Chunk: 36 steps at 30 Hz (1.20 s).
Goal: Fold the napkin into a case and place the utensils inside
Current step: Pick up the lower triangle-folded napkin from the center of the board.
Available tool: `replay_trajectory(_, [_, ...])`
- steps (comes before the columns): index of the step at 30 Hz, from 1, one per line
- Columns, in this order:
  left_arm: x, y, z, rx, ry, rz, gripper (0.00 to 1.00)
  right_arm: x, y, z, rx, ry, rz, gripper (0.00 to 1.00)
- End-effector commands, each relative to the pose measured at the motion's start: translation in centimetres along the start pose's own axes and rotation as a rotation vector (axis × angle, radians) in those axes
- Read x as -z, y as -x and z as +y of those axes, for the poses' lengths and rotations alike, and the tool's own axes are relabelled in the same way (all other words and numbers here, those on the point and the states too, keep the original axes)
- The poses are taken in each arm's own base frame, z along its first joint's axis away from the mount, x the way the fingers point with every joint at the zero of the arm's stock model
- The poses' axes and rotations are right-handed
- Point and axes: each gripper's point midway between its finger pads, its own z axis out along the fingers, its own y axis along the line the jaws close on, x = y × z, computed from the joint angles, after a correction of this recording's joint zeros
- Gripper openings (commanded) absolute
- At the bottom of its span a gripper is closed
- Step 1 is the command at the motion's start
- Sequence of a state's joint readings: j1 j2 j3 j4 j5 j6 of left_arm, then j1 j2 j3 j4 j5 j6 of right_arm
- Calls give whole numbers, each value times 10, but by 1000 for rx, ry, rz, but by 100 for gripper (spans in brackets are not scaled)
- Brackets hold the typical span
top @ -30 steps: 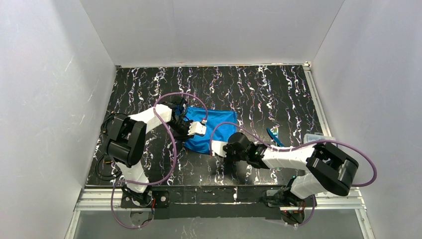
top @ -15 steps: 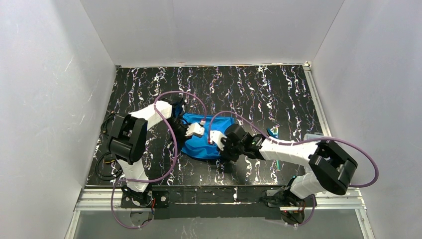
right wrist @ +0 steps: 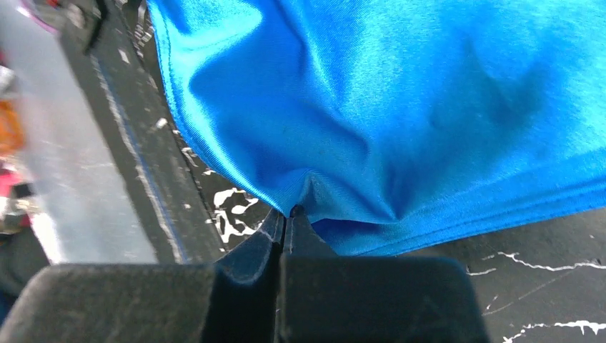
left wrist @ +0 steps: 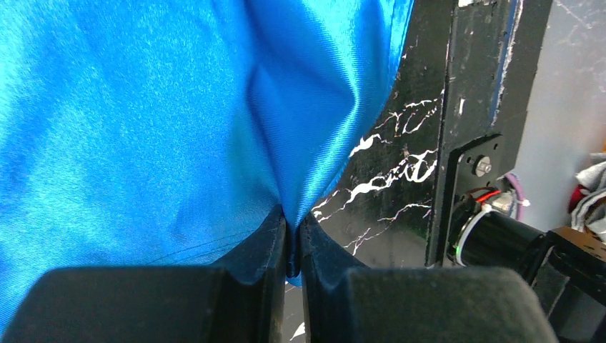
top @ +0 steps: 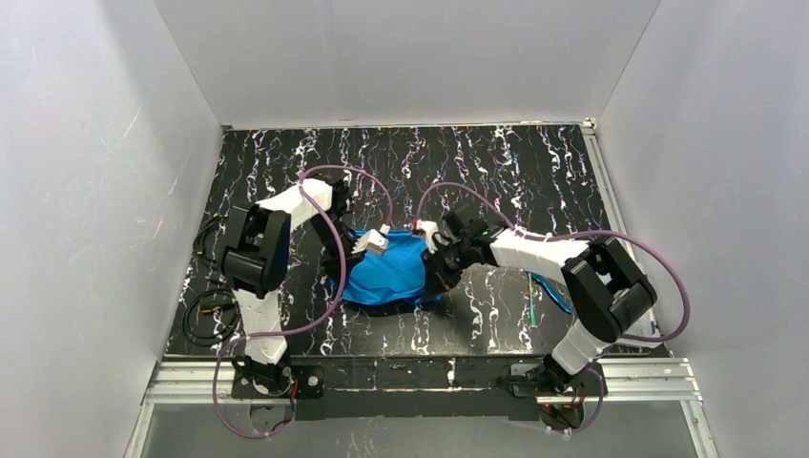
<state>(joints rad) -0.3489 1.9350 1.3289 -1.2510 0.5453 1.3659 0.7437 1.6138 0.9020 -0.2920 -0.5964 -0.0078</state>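
Napkin (top: 391,277): bright blue, bunched into a rounded sag a little toward 7 o'clock from the middle of the black marbled table (top: 515,162). Its near edge is drawn up between the two grippers.
Left gripper (top: 370,243): at the napkin's 8 o'clock corner, closed to a sliver on a pinch of the cloth.
Right gripper (top: 431,239): at the napkin's 4 o'clock corner, clamped fully together on a pinch of the hem.
Top view only: both arms at once, the whole outline of the cloth, and the utensils (top: 551,292) at about 3 o'clock from the napkin. They lie on the table beyond the right forearm, partly hidden by it and well apart from the cloth. A purple cable (top: 336,277) loops past the napkin's 9 o'clock side.
Left wrist view only: the black fingers (left wrist: 264,243) meet on a thin fold, and the satin pulls up from them in a taut ridge toward 12 o'clock.
Right wrist view only: creases fan out from the nip, and stacked layered edges run off toward 3 o'clock.
Case: no finished pouch shape shows in any view.
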Motion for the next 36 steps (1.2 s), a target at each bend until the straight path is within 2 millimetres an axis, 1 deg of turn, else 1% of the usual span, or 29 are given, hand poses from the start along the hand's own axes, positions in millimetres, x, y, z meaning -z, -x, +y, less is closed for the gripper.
replay_trajectory(1, [5,-3,-12,63,-67,-18,0,22,28,14,-143,187,-103,1])
replay_trajectory(4, [5,-5,-8,91,-70,-23,5,26,35,6,-217,230,-143,1])
replay_trajectory(8, [11,0,1,116,-36,-43,19,16,33,-1,-330,271,-109,1])
replay_trajectory(9, [13,1,4,121,-18,-53,26,15,34,-2,-346,276,-106,1])
replay_trajectory(10, [16,3,8,126,7,-67,35,13,34,-4,-357,270,-107,1])
replay_trajectory(11, [20,6,11,125,36,-84,70,13,36,-5,-362,266,-107,1])
replay_trajectory(12, [25,8,14,117,67,-99,95,12,36,-7,-366,259,-108,1])
replay_trajectory(13, [31,10,16,108,96,-113,98,12,37,-10,-375,249,-109,1])
replay_trajectory(16, [49,15,18,81,172,-139,98,16,39,-22,-417,232,-126,1])
replay_trajectory(18, [61,20,15,68,199,-150,98,18,42,-27,-433,227,-141,1])
replay_trajectory(20, [69,26,11,58,214,-169,98,19,46,-32,-451,225,-150,1])
replay_trajectory(22, [72,37,7,43,228,-205,98,18,48,-36,-473,222,-151,1])
replay_trajectory(24, [67,48,7,37,251,-210,98,15,48,-39,-497,228,-139,1])
replay_trajectory(25, [63,51,10,33,272,-207,98,14,47,-41,-505,223,-131,1])
replay_trajectory(29, [38,69,7,46,292,-218,98,13,44,-45,-527,219,-109,1])
replay_trajectory(30, [30,69,6,54,286,-214,98,12,44,-46,-535,219,-107,1])
replay_trajectory(32, [19,72,10,83,302,-189,98,13,46,-48,-550,219,-112,1])
replay_trajectory(36, [7,74,17,145,337,-179,98,16,47,-52,-584,218,-122,1])
